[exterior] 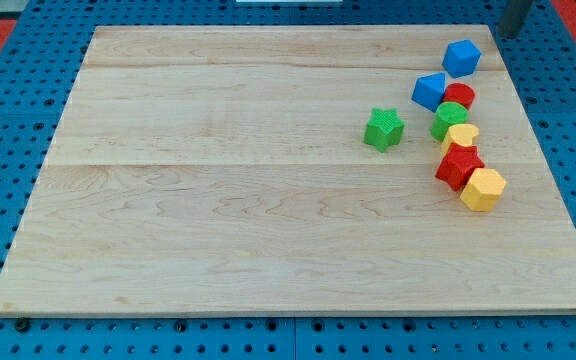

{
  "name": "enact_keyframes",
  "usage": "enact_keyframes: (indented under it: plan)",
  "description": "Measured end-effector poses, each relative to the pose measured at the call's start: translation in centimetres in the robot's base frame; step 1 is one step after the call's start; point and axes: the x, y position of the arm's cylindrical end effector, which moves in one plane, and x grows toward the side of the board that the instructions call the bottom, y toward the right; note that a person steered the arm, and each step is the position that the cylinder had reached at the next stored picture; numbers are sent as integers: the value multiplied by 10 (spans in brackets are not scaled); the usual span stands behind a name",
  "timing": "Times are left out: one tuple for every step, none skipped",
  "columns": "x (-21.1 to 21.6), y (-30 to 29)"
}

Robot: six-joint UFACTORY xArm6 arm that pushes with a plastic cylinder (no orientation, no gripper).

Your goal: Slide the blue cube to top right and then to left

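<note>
1. The wooden counter (218, 200) is filling most of the view.
2. The dark rod (515, 15) is showing at the counter's top right corner; my tip is lying in view, just off the corner.
3. The blue cube (461, 57) is sitting near the top right corner.
4. Below it, a second blue block (429, 90) and red (459, 97), green (450, 120), yellow (461, 137), red (458, 167) and yellow (483, 189) blocks are clustering along the right edge.
5. A green star (383, 129) is sitting apart, toward the centre.

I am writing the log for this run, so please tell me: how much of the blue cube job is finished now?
Done, it seems: the blue cube already sits near the top right corner of the wooden board, apart from the cluster below it. In hand: nothing visible; only a dark bit of my rod shows at the view's top edge, right of the cube, and my tip can be made out. Left: the push to the left; the cube is still far right.
</note>
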Motion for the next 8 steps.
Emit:
enact_keyframes:
  plan:
    - [4,-42]
    - [10,-105]
    - [9,-130]
    - [1,-97]
    - [16,-19]
    - [39,-26]
    - [49,-86]
    - [61,-140]
